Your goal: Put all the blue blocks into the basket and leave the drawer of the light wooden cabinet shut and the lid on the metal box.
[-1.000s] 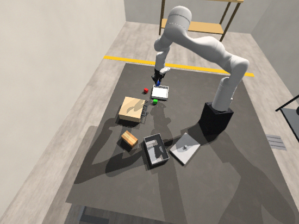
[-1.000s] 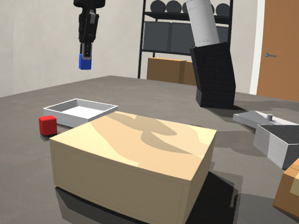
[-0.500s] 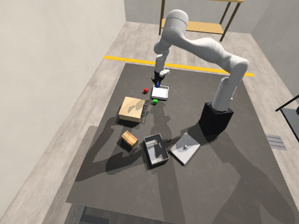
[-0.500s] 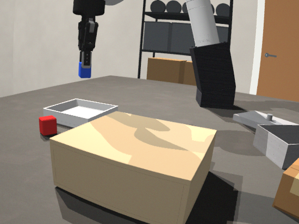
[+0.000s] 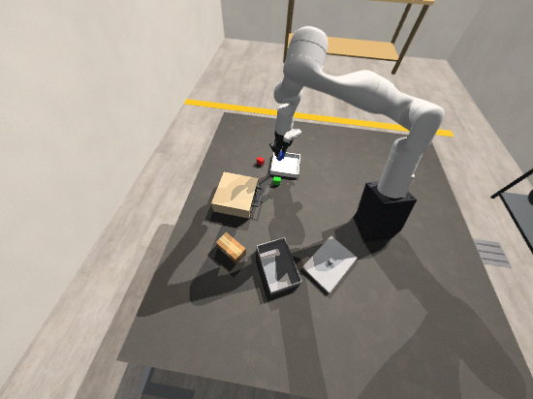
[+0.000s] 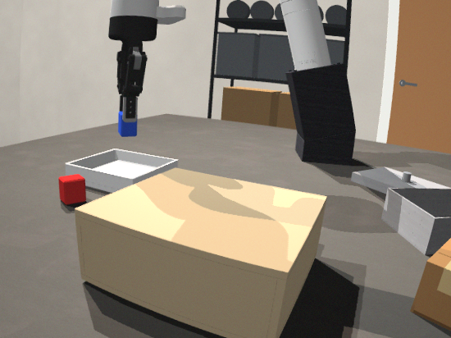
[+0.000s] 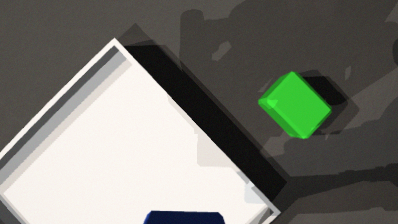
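Note:
My gripper is shut on a blue block and holds it above the white shallow basket. In the top view the gripper hangs over the basket's left part. In the wrist view the blue block shows at the bottom edge over the basket's empty white floor. The light wooden cabinet has its drawer a little open. The metal box stands open, and its lid lies flat beside it on the right.
A green block lies just off the basket's near edge, and shows in the wrist view. A red block lies left of the basket. A brown cardboard box sits left of the metal box. The arm's black base stands to the right.

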Action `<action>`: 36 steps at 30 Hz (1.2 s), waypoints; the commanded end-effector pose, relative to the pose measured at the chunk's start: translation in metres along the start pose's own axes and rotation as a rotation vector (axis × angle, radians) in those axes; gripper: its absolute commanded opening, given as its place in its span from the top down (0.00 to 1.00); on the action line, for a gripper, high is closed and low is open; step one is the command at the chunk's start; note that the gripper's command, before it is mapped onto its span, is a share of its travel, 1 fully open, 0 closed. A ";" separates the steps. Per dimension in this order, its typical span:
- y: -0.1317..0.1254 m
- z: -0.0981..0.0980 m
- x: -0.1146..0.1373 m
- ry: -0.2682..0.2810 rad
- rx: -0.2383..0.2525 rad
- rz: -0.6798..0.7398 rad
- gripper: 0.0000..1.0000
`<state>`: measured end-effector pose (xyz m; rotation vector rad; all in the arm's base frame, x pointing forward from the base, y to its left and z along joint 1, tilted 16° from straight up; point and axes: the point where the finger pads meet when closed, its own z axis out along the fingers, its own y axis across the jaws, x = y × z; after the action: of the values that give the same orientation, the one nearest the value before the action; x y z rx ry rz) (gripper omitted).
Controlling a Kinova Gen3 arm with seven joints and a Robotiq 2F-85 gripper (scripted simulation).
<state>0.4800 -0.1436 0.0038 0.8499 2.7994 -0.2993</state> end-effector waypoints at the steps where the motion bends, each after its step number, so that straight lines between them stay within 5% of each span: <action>1: 0.000 0.002 -0.001 -0.002 -0.001 0.000 0.90; 36: 0.001 0.059 0.000 -0.002 -0.001 0.000 0.90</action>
<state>0.4878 -0.1577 -0.0522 0.8495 2.7989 -0.2989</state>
